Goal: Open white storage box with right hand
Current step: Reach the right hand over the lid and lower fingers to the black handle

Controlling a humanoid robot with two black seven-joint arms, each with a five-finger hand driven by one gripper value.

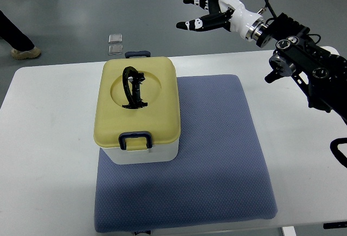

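Note:
A white storage box [142, 153] with a pale yellow lid [139, 101] stands on the left part of a blue mat [217, 149]. The lid is down, with a black carry handle [133, 88] raised on top and dark latches at the near [135, 139] and far [138, 54] ends. My right hand [198, 2] hangs high beyond the table's far edge, up and to the right of the box, fingers spread and holding nothing. Its black arm [309, 65] enters from the right edge. No left arm shows.
The mat lies on a white table [49, 138]. Two small square packets [115, 43] lie on the grey floor behind the table. A person's feet [24, 51] show at the upper left.

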